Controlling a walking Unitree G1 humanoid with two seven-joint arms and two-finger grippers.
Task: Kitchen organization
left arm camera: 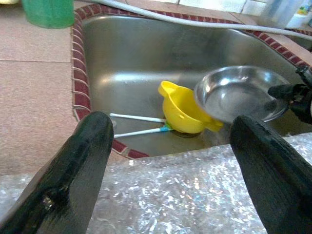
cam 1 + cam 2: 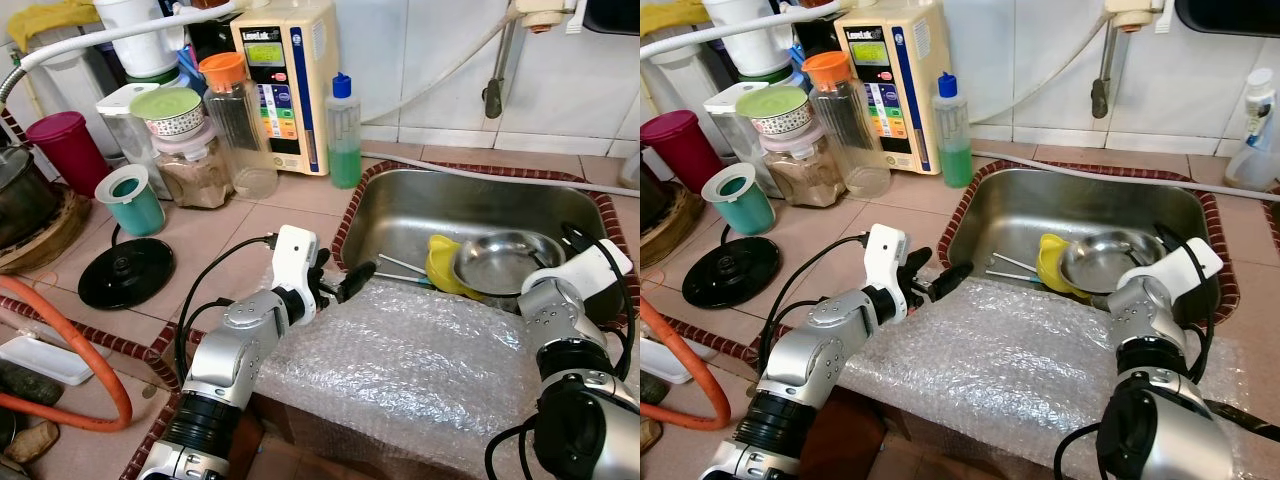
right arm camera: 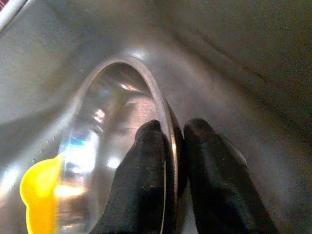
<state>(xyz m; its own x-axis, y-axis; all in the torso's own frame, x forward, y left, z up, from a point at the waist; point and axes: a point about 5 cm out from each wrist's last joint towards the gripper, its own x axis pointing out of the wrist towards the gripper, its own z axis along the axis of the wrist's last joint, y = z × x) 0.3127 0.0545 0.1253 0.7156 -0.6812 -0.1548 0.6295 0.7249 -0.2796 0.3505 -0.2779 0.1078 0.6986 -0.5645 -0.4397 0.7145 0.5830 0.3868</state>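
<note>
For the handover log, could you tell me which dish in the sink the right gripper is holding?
The steel bowl: the right gripper pinches its rim, while the yellow bowl sits beside it ungripped.

Steel bowl (image 2: 508, 262) shiny silver, centre right of frame. Cup (image 2: 442, 268) beside it bright yellow. Sink (image 2: 420, 215) dull grey steel, rim dark red mosaic. Worktop (image 2: 215, 235) pinkish-tan tile. Bubble wrap (image 2: 400, 365) clear, glinting white. Soap bottle (image 2: 343, 135) green, blue cap. Fingers (image 3: 151, 180) black.
</note>
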